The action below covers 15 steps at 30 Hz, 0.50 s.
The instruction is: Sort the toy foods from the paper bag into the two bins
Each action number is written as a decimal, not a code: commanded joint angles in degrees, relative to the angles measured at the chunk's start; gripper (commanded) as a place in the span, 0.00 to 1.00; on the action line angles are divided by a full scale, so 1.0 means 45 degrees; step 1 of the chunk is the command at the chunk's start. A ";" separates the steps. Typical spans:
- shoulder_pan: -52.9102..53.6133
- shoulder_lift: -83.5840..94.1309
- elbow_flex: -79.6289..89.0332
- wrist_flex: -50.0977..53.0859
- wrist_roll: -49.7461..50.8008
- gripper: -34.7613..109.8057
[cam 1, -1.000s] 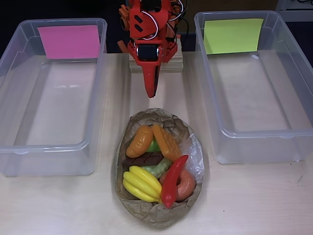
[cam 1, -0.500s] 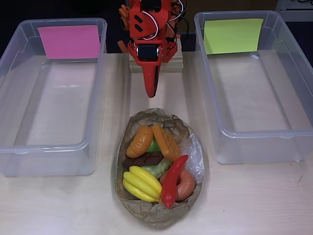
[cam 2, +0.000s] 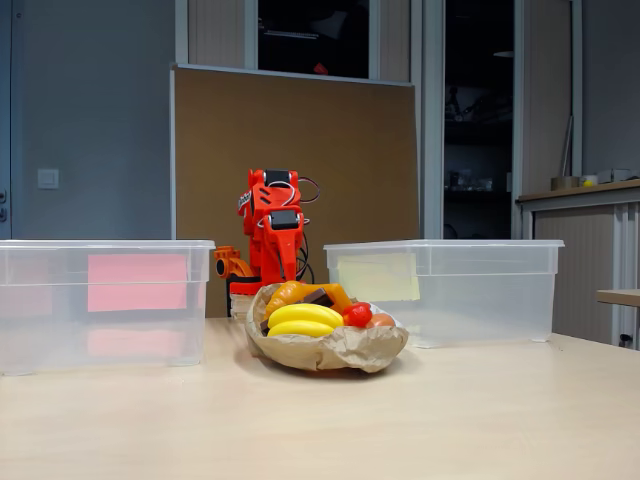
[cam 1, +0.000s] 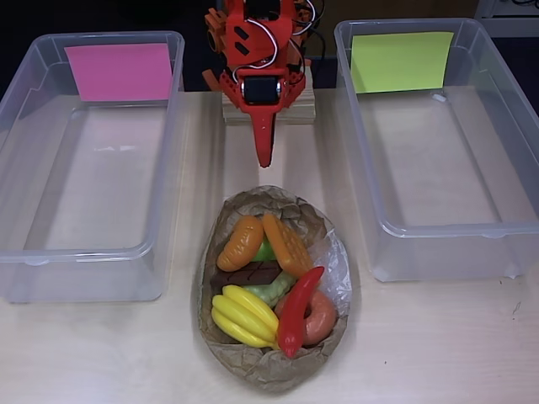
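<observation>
sorting station: arm folded at base, all toy foods in the bag

showing the orange two-finger gripper (cam 1: pixel 264 156) in the overhead view as one narrow point at 12 o'clock of the crumpled brown paper bag (cam 1: pixel 253 364), aimed at it and apart from its rim; the fingers lie together with no gap and grip nothing. the arm rises from a pale wooden block (cam 1: pixel 299 108) at the far table edge.

the bag sits on the light wooden table (cam 1: pixel 438 337), between the two tubs and nearer the camera. contents, by clock position inside the bag:
- 11 o'clock: orange-brown plastic croissant (cam 1: pixel 240 242)
- 1 o'clock: orange ridged waffle piece (cam 1: pixel 287 244)
- between these two: a sliver of a green apple (cam 1: pixel 266 250)
- centre: dark brown chocolate bar (cam 1: pixel 244 274), with pale green grapes (cam 1: pixel 271 289) just below it
- 7 o'clock: yellow banana bunch (cam 1: pixel 242 316)
- 5 o'clock: brown ring donut (cam 1: pixel 320 318), with the red chili (cam 1: pixel 297 311) lying across it
- 3 o'clock: clear shiny tape patch (cam 1: pixel 335 261) on the bag wall

the large clear plastic tub with the pink paper sheet (cam 1: pixel 122 71) stands at 9 o'clock of the bag; the clear tub with the yellow-green paper sheet (cam 1: pixel 399 61) stands at 3 o'clock. both hold no toy food.

in the fixed view the bag (cam 2: pixel 330 350) sits in front of the upright orange arm (cam 2: pixel 275 230).
</observation>
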 commanded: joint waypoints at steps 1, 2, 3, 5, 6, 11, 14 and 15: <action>-0.0371 0.0195 -0.1055 0.0215 0.0000 0.24; -0.0508 0.0059 -0.1387 0.0195 0.0000 0.24; -0.0625 -0.0215 -0.1719 0.0098 0.0000 0.24; -0.0742 -0.1289 -0.2520 -0.0137 0.0020 0.24; -0.0840 -0.2031 -0.3047 -0.0156 0.0020 0.24; -0.1406 -0.7109 -0.6523 -0.0586 0.0059 0.24; -0.1582 -1.0156 -0.8633 -0.0996 0.0059 0.24; -0.1621 -1.1113 -0.9336 -0.1074 0.0039 0.24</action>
